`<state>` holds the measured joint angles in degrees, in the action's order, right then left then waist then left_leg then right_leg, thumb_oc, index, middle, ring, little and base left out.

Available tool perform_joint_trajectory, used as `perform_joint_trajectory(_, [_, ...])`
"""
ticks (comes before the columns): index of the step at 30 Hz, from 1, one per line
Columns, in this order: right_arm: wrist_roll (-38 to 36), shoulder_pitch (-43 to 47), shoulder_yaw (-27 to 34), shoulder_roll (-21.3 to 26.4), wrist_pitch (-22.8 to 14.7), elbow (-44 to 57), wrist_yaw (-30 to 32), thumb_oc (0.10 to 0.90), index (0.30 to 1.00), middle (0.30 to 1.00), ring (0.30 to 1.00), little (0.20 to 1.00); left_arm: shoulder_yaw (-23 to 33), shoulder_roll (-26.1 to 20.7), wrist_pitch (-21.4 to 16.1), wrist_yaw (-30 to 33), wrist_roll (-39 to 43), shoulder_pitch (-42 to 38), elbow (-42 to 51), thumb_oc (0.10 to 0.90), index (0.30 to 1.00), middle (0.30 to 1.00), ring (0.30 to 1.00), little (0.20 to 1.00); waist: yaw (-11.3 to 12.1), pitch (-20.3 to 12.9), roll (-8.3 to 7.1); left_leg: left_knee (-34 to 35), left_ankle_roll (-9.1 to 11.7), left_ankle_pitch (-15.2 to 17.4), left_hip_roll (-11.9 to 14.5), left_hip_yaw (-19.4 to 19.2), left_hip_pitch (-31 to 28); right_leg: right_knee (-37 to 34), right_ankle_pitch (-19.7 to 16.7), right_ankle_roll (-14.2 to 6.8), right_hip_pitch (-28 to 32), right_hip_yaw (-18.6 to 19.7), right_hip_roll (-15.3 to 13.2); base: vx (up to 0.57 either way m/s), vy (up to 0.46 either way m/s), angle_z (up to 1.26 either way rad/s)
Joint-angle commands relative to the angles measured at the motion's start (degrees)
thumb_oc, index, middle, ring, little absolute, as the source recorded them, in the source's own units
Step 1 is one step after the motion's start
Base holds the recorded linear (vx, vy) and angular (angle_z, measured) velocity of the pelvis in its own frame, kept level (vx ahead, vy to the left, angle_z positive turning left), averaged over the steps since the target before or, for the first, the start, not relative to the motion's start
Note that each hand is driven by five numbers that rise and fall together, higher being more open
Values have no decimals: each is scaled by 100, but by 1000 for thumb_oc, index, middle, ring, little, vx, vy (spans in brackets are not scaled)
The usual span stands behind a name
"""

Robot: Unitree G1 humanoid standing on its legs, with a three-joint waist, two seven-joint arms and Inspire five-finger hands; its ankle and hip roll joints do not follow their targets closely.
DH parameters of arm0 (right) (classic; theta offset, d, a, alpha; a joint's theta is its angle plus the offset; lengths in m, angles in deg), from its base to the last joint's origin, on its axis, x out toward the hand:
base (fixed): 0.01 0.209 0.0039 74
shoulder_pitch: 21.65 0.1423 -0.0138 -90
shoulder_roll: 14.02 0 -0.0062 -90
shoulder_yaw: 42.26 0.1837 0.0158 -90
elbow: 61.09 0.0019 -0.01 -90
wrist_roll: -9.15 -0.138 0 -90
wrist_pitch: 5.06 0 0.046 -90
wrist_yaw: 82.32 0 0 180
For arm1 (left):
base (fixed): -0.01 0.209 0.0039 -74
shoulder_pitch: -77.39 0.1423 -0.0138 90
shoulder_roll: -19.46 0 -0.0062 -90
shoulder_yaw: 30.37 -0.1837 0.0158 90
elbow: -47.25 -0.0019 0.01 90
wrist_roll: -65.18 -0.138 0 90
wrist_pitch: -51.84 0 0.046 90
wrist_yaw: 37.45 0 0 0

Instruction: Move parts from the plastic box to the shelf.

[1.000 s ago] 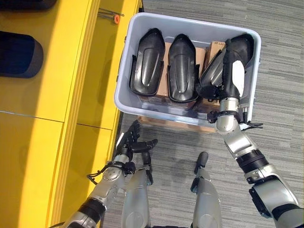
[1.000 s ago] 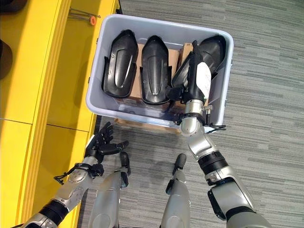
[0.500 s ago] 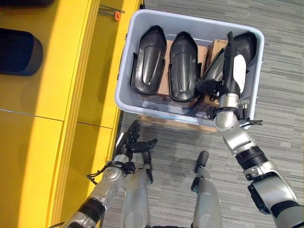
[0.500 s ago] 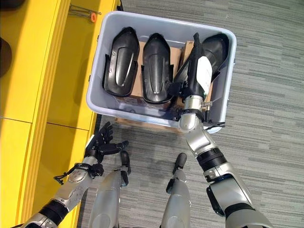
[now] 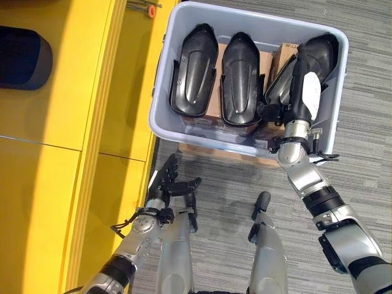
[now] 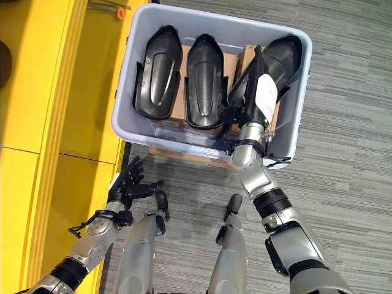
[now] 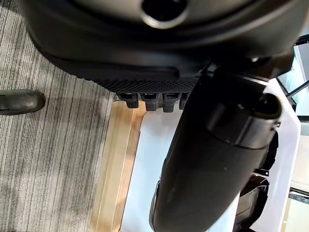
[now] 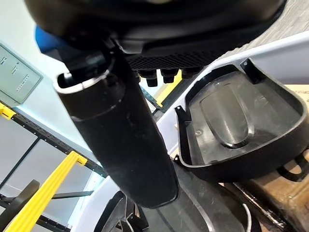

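Note:
A grey plastic box (image 5: 202, 142) stands on the floor with three black moulded parts lying in it: a left part (image 5: 193, 70), a middle part (image 5: 239, 76) and a right part (image 5: 320, 54). My right hand (image 5: 301, 92), with a white cover on it, reaches inside the box and lies with straight fingers against the right part (image 8: 231, 125), not closed round it. My left hand (image 5: 168, 184) hangs open with spread fingers over the carpet, between the box and the yellow shelf (image 5: 61, 98).
Brown cardboard boxes (image 5: 212, 82) sit under the parts. The box rests on a wooden board (image 5: 226, 157). A dark rounded object (image 5: 24, 58) lies on the shelf at the left. An orange-tipped item (image 5: 150, 10) lies at the shelf's far edge.
The whole view has shifted slightly. My right hand has hardly moved along the right part. The left hand has stayed where it was.

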<state>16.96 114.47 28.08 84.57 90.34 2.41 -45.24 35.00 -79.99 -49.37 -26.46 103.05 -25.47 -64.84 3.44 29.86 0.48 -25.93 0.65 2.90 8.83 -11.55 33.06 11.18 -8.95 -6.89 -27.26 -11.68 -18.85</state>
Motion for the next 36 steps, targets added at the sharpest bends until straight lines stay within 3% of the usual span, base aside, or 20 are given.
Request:
perform_joint_trajectory(1, [314,672,181,253,-303,250,390,900,1000,1000,1000,1000,21,-53,-406,94,-44,91,673,900,1000,1000,1000,1000,121,-120,97,1,254,271,164,174,-198,883,726,-167,96,223,-374,0,0,0])
perform_joint_trajectory(11, [298,684,167,209,-231,-38,451,900,1000,1000,1000,1000,13,-75,-431,135,-54,71,714,900,1000,1000,1000,1000,114,-71,134,-90,240,302,166,170,-103,991,755,-154,-34,253,-380,8,-1,0])
perform_joint_trajectory(12, [296,685,165,206,-230,-44,450,900,1000,1000,1000,1000,13,-75,-429,135,-54,73,711,900,1000,1000,1000,1000,123,-97,140,-104,294,437,176,215,-156,1028,873,-204,8,279,-362,74,-7,0])
perform_joint_trajectory(17, [423,798,141,269,-124,-229,483,900,1000,1000,1000,1000,18,-77,-448,125,-34,61,738,900,1000,1000,1000,1000,120,-53,155,-82,236,285,163,179,-36,988,740,-153,-89,244,-377,-32,5,0])
perform_joint_trajectory(19, [439,802,146,267,-117,-263,486,900,1000,1000,1000,1000,28,-80,-456,124,-32,54,741,900,1000,1000,1000,1000,132,-77,161,-104,290,419,174,223,-77,1025,857,-203,-51,272,-358,40,-3,0])
perform_joint_trajectory(21, [512,842,118,294,-47,-350,486,900,1000,1000,1000,1000,33,-72,-471,122,-28,51,746,900,1000,1000,1000,1000,119,-35,155,-70,235,280,156,177,-17,1000,735,-151,-118,255,-372,0,0,0])
perform_joint_trajectory(22, [511,843,115,290,-46,-356,485,900,1000,1000,1000,1000,34,-71,-470,122,-28,54,742,900,1000,1000,1000,1000,128,-61,160,-82,289,415,164,222,-73,1035,852,-201,-76,284,-354,0,0,0])
perform_joint_trajectory(25, [578,923,84,315,37,-537,495,900,1000,1000,1000,1000,42,-87,-484,125,-35,61,777,900,1000,1000,1000,1000,131,-23,167,-70,233,273,143,183,20,1003,724,-151,-140,250,-367,5,2,0])
perform_joint_trajectory(27, [614,956,74,316,56,-586,494,900,1000,1000,1000,1000,40,-87,-481,124,-31,71,765,900,1000,1000,1000,1000,149,-40,183,-89,290,422,152,232,-33,1056,856,-201,-97,273,-354,87,-3,-1])
perform_joint_trajectory(36, [798,1199,-67,407,187,-895,444,900,1000,1000,1000,1000,43,-97,-515,110,-2,68,824,900,1000,1000,1000,1000,187,-11,199,-75,287,403,144,256,45,1081,857,-192,-171,274,-347,0,0,0])
